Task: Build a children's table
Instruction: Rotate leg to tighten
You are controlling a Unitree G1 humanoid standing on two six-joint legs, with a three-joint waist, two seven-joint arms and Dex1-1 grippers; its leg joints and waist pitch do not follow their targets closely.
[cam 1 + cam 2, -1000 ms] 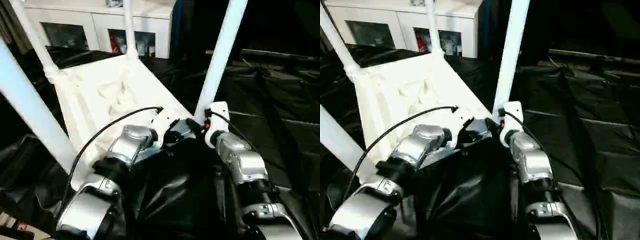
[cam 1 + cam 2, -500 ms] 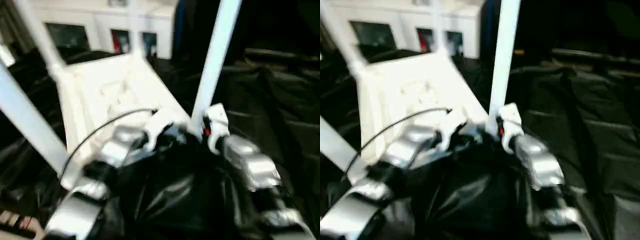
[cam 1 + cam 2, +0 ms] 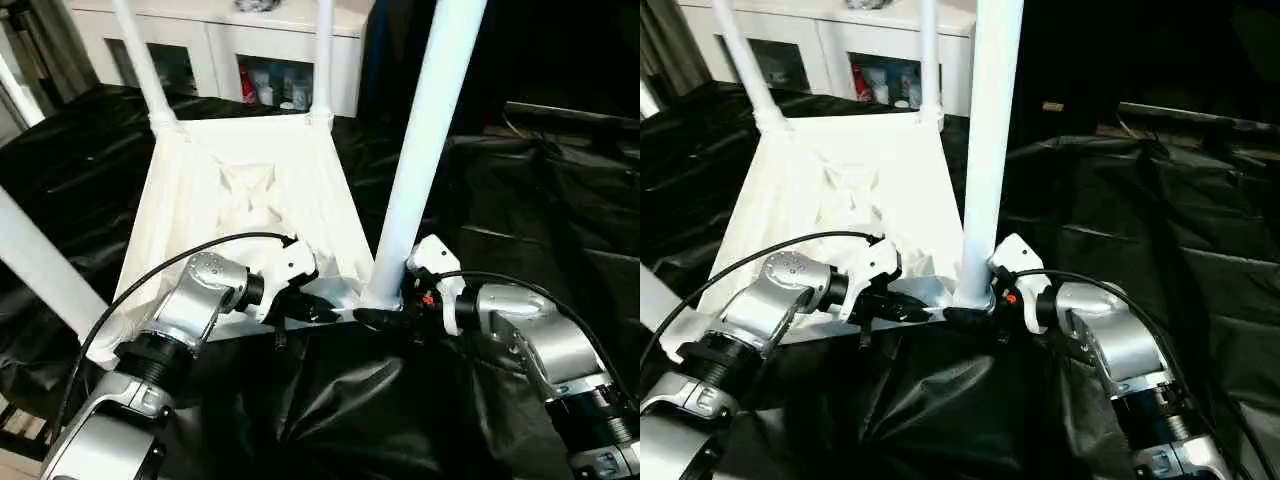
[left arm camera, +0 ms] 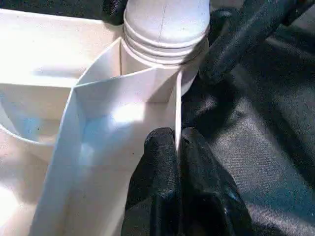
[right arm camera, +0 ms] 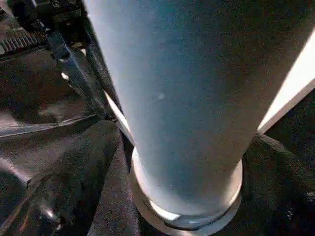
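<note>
The table top point(image 3: 250, 215) lies upside down on black sheeting point(image 3: 540, 200), ribbed underside up, its long axis running away from the robot toward the white cabinets point(image 3: 230, 45). Four legs stand up from its corner sockets: two far ones point(image 3: 322, 55), a near-left one point(image 3: 45, 265) leaning out to the robot's left, and the near-right leg point(image 3: 425, 150), which rises almost straight up between the two grippers.

That near-right corner is what the coming move seems to turn on. The leg's foot sits in its socket point(image 4: 165, 42) directly ahead of the right gripper point(image 3: 385, 318), whose forearm comes in low from the right, roughly level. Its black fingers stand spread on either side of the leg's base point(image 5: 184, 196); whether the pads actually press the tube cannot be told. The right arm is the nearer one to the leg.

The left gripper point(image 3: 318, 308) reaches in from the left, also low, and its fingers point(image 4: 162, 172) are pinched on the thin near edge wall point(image 4: 174, 118) of the top, just beside the socket, apparently steadying it
</note>
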